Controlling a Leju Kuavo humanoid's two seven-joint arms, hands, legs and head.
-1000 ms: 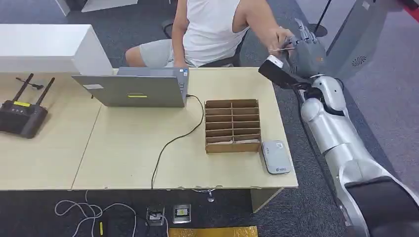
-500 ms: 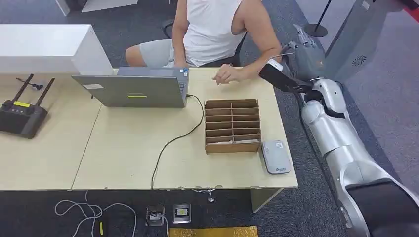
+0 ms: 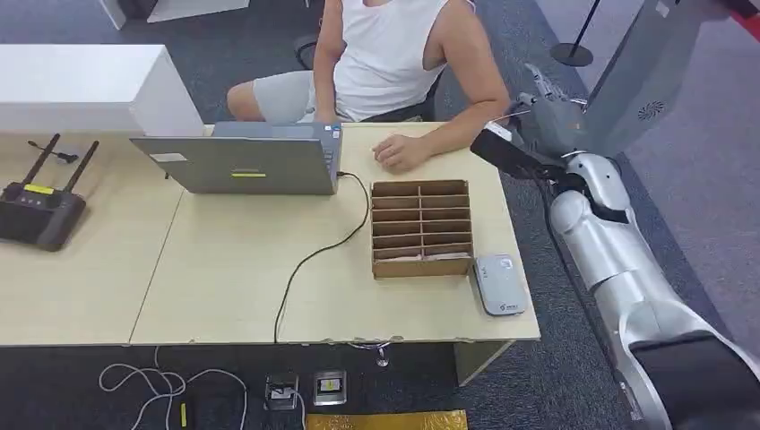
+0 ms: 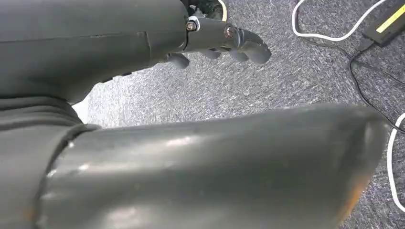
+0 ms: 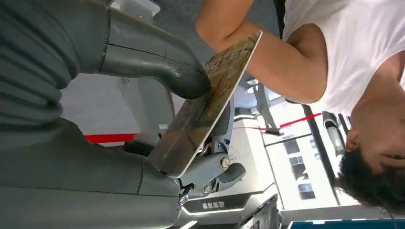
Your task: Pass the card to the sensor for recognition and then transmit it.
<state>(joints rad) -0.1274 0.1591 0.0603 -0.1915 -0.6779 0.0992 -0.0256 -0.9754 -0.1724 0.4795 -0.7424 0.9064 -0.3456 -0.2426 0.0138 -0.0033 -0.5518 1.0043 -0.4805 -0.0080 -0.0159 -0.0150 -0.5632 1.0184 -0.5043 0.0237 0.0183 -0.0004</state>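
1. While the right hand (image 3: 548, 109) sits raised off the table's far right corner, it pinches the card (image 5: 206, 102) between thumb (image 5: 157, 67) and the fingers behind; the grip looks firm in the right wrist view.
2. Card's long axis runs out past the thumb, free end pointing twd the seated person (image 3: 385, 54). Thin edge only just visible in the head view.
3. Sensor (image 3: 500, 284) = grey reader flat on the table (image 3: 224, 269), near edge, just beside the cardboard divider box (image 3: 422, 229).
4. Key relation: sensor lies well apart from the card, nearer the robot and lower. Next move, I'd judge: bring the arm back and down, card face over the reader.
5. Right arm is clearly the nearer one. Left hand (image 4: 224, 43) hangs over carpet, fingers open, nothing in it.
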